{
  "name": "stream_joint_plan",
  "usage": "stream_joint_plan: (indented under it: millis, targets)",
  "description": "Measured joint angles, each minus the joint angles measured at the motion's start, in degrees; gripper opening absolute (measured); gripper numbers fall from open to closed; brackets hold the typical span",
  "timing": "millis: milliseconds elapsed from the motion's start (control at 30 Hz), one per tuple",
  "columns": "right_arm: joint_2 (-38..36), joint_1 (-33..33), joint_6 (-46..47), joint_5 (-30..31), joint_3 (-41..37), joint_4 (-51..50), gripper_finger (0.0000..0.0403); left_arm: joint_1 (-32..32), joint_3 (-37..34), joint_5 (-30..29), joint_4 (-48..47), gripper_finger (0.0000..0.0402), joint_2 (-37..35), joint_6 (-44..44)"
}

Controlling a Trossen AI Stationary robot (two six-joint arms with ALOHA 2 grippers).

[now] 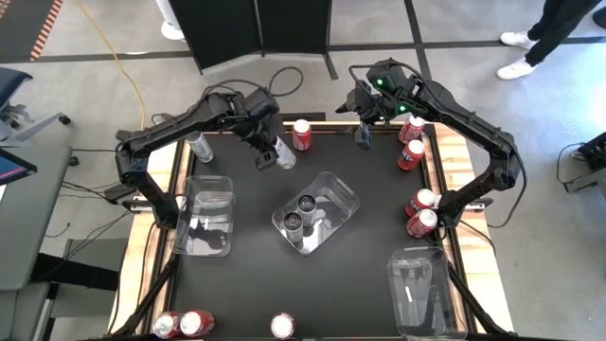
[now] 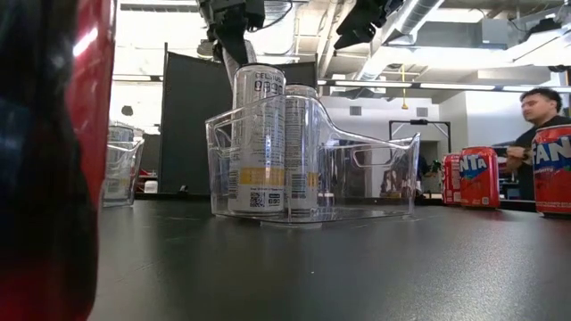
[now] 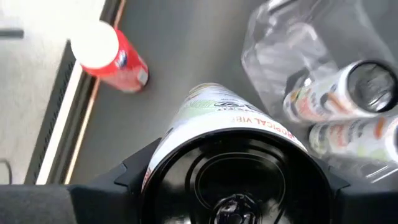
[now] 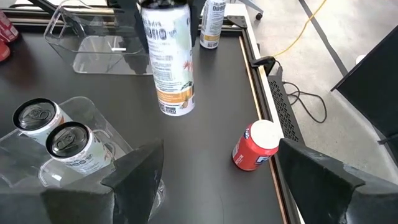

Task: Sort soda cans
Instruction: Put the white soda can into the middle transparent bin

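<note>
One silver can (image 1: pixel 284 154) is gripped by left end effector (image 1: pixel 268 154), above counter (image 1: pixel 360 284); right end effector (image 1: pixel 363 134) open, red can (image 1: pixel 302 135) beside.

Tall white aluminium can (image 4: pixel 168 56): green and orange print, dark lid. Short red soda can (image 4: pixel 255 146): white top. Clear plastic tray (image 1: pixel 317 213): colourless, holding two white dark-topped cans (image 1: pixel 301 213). Tabletop (image 1: pixel 360 275): matte black.

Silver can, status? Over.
Left pincer shut on silver can, lifted off table. Right pincer open, empty, at far edge. Middle tray holds two silver cans; path clear.
</note>
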Motion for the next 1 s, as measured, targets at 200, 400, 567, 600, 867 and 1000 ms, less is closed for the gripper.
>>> stream_joint_plan:
  millis: [200,400,567,600,867,1000]
  targets:
    - [0.00,0.00,0.02,0.00,0.00,0.02,0.0331,-0.98,2.79,1.75,0.06,0.0250,-0.01,0.02]
    - [0.00,0.00,0.26,0.00,0.00,0.02,0.0331,-3.38,7.57,1.63,-3.04,0.0250,5.22,0.76]
    - [0.00,0.00,0.61,0.04,0.00,-0.71,0.0331,-4.79,17.15,0.98,-9.37,0.0250,12.91,2.80]
    - [0.00,0.00,0.61,0.04,0.00,-1.14,0.0331,-4.93,19.30,0.58,-10.47,0.0250,14.20,3.28]
    - [0.00,0.00,0.42,0.09,0.00,-3.51,0.0331,-6.66,29.94,0.93,-13.73,0.0250,20.86,7.18]
    - [-0.62,-0.18,-0.42,0.86,0.00,-4.13,0.0331,-7.85,29.23,0.91,-14.68,0.0250,21.77,7.66]
